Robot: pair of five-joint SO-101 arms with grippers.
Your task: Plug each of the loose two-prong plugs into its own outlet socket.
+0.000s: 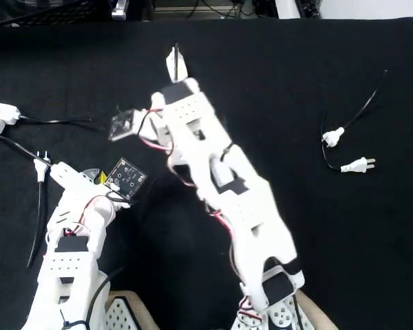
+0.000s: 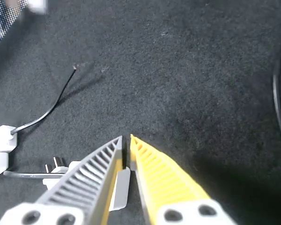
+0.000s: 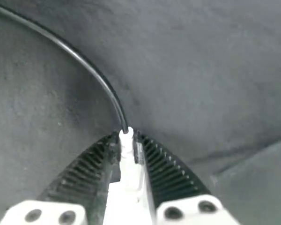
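My right gripper is out over the far middle of the black table, shut on a white two-prong plug. The plug's black cable runs out past the fingertips. My left gripper sits low at the left side with its grey and yellow fingers shut. A second white plug lies right beside its tip. That same plug, prongs showing, reaches under the grey finger. A white socket block with a cable lies at the far left edge, and I see the block again just past the plug.
At the right side, apart from both arms, lie a loose white plug and another white plug, each on a thin black cable. A long black cable runs along the left arm. The table top is plain black cloth.
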